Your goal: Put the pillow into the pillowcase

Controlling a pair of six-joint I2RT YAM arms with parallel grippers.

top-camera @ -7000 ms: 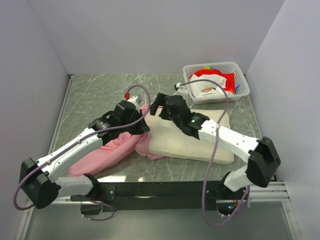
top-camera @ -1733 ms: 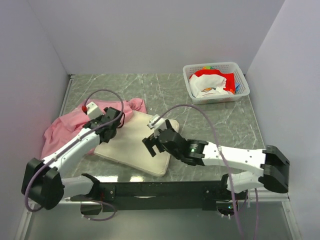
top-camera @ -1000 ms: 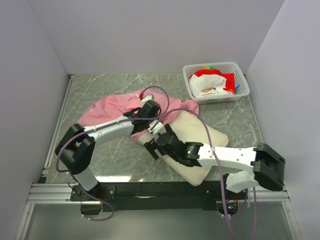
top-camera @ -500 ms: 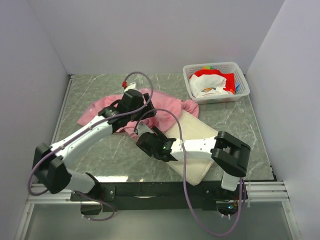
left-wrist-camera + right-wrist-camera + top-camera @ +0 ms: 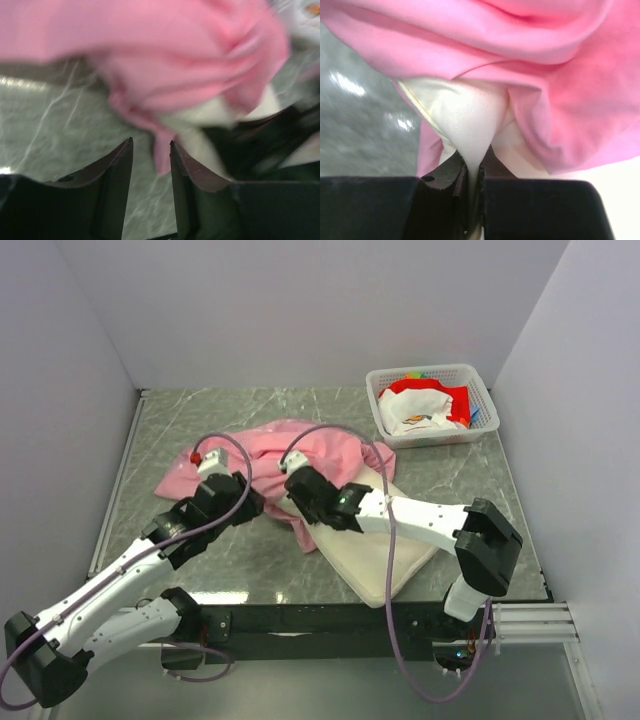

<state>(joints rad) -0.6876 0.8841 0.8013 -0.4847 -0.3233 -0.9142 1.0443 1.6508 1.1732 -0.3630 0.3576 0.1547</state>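
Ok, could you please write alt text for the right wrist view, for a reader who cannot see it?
The right gripper is shut on a pinched corner of the cream pillow. The pink pillowcase drapes over that corner from above, and the grey marble table shows at the left.

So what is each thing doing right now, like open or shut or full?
pillow: lying flat, far end covered by the pillowcase, rest bare
pillowcase: crumpled, draped over the pillow's end
left gripper: slightly open, nothing between its fingers
right gripper: shut on the pillow's corner
basket: holds red and white clothes
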